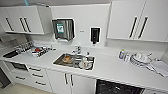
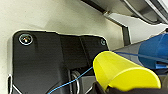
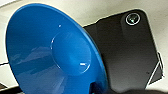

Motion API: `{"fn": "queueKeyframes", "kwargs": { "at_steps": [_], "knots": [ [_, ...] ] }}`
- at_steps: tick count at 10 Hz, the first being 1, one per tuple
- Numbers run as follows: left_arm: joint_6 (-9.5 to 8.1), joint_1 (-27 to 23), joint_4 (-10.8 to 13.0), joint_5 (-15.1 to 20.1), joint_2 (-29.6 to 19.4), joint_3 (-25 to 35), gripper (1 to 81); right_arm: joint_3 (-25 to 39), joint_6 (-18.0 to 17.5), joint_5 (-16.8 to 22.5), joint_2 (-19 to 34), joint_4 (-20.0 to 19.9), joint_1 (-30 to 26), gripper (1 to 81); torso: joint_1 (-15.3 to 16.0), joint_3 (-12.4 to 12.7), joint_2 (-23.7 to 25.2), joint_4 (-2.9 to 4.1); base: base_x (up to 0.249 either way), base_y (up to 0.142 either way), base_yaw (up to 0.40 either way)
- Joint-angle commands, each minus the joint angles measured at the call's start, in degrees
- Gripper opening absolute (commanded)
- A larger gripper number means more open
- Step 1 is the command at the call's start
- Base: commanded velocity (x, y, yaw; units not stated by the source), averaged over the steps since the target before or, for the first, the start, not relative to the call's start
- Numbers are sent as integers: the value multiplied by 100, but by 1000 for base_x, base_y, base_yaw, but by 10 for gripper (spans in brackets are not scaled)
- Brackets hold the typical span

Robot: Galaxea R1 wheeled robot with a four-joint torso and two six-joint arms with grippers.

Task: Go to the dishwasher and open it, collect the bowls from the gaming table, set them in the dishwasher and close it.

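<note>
Counter [image 1: 110,68]: bare white stretch between sink [image 1: 74,61] and stacked plates [image 1: 141,59]; a gripper could pass there. Sink basin crowded with dishes. Tap [image 1: 78,49] stands behind the sink. Bottle [image 1: 121,54] just beside the plates; papers [image 1: 160,67] at the counter's right end. Dish rack [image 1: 38,51] takes the left part. Wall cupboards [image 1: 135,20] overhang the back of the counter. Dishwasher [image 1: 117,88] open below the counter edge, dark inside, racks visible. Blue bowl [image 3: 55,55] close before the right wrist camera; yellow bowl [image 2: 122,73] before the left.

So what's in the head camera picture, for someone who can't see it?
A white kitchen counter holds a steel sink with dishes inside. White wall cabinets hang above, and the open dishwasher shows dark below the counter.
</note>
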State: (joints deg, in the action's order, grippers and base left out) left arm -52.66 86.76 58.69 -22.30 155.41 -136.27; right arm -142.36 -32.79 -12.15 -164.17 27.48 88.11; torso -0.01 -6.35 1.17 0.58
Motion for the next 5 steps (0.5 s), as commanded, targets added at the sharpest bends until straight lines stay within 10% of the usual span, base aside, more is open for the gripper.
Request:
{"fn": "queueKeyframes", "kwargs": {
  "at_steps": [1,5],
  "knots": [
    [2,-190,64,68,-132,39,10,104,71,231,-31,188,-131,10,1,0,0,0,0,0,0],
    [2,-198,64,68,-123,39,10,96,71,231,-31,197,-131,10,1,0,0,0,0,0,-93]
  ]
}}
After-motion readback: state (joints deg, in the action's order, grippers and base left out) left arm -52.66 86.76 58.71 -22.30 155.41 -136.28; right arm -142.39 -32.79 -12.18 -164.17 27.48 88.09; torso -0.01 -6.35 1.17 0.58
